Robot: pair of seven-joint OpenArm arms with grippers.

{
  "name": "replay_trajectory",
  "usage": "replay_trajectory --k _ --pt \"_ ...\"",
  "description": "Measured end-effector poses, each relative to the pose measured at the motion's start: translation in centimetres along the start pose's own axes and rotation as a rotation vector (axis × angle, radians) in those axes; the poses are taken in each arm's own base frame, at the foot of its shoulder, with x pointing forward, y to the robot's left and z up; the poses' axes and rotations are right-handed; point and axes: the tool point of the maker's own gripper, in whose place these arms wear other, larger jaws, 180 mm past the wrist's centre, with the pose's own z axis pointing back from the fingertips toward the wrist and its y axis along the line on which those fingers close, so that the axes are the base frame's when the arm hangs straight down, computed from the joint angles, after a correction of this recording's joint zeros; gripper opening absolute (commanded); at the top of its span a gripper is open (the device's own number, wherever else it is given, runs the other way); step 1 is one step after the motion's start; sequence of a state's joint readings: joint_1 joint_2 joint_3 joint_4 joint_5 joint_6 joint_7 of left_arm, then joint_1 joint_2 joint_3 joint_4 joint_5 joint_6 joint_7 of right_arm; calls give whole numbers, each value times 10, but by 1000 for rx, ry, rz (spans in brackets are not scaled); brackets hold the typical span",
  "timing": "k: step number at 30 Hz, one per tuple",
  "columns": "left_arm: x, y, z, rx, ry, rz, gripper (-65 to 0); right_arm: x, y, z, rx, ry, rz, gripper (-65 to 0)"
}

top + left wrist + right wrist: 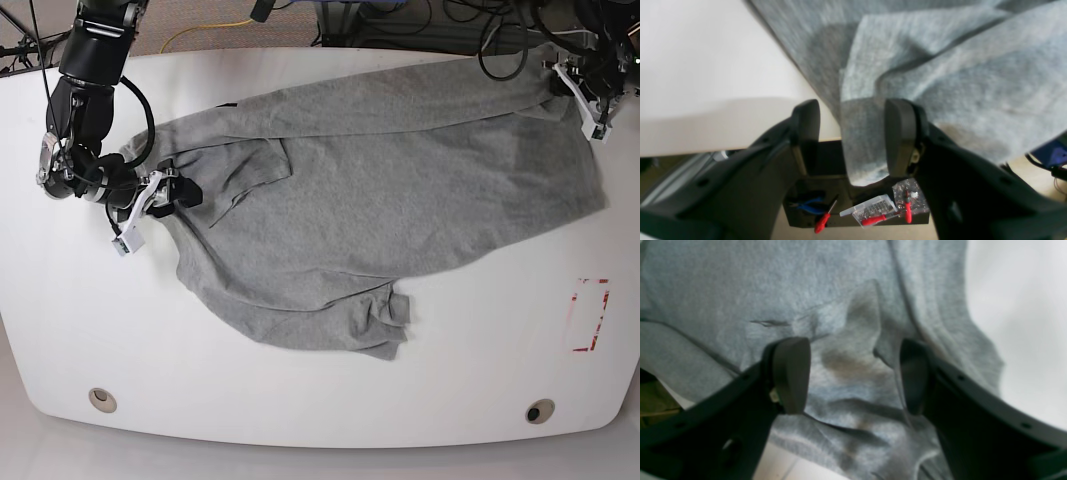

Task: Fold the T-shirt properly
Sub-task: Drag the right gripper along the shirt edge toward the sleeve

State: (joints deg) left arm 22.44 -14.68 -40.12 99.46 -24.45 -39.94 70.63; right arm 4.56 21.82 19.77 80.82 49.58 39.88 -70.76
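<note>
Your white counter [300, 400] carried the T-shirt [400, 190] spread across its middle, running from about 9 o'clock to 2 o'clock, already doubled lengthwise with one sleeve [385, 320] poking out toward 6 o'clock. No lettering showed, so you probably had the back up. The cloth looked light, soft and limp; it wrinkled freely and would sag and slide over the smooth counter, so you would do best to pinch it at edges and corners, through both layers, rather than mid-panel.

Your left gripper [853, 136] sat at the 2 o'clock corner with its jaws partly parted and a hanging strip of hem between them; whether they truly pinched it, you could not tell. Your right gripper [855, 376] lay at the 9 o'clock end, jaws standing wide over bunched fabric and holding nothing.
</note>
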Motion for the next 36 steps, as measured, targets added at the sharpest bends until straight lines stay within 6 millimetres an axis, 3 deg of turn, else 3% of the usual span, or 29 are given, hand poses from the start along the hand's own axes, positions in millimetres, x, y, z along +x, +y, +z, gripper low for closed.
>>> replay_trajectory --k 5,9,12,14,19,26,36 --pt "20 2 -7 -12 -48 17 -361 -8 4 -13 31 18 -19 -250" --pt "20 4 -8 -4 -39 17 -361 -12 6 -17 38 35 -18 -270" --pt "20 4 -8 -3 -38 17 -361 -12 11 -21 50 41 -3 -354" --pt "20 4 -8 -4 -38 18 -361 -13 14 -24 58 49 1 -461" --pt "20 4 -9 -4 -38 18 -361 -14 24 -31 83 48 -1 -650" --pt "19 5 -8 -2 -37 20 -363 -10 28 -32 87 37 10 -650" --pt "19 15 -4 19 -30 3 -363 39 35 -17 68 -62 119 -650"
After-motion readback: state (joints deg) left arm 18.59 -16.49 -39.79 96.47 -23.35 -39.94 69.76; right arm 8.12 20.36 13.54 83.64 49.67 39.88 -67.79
